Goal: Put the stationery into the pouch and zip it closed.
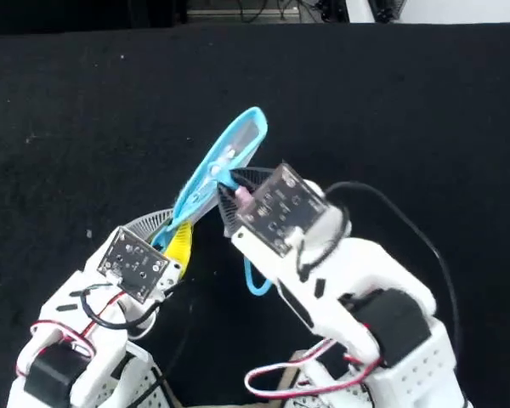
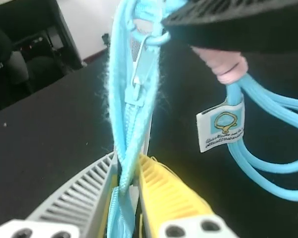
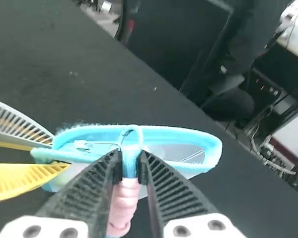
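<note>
While your left tool pinches the pouch's lower end between grey and yellow fingers, your right tool is clamped on the blue cord right at the zipper pull. Pouch held edge-up between both tools, over the table. Cord loop, with pink bead, hangs beneath right tool.

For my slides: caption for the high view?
The left tool and right tool grip the blue pouch over the black table.
</note>
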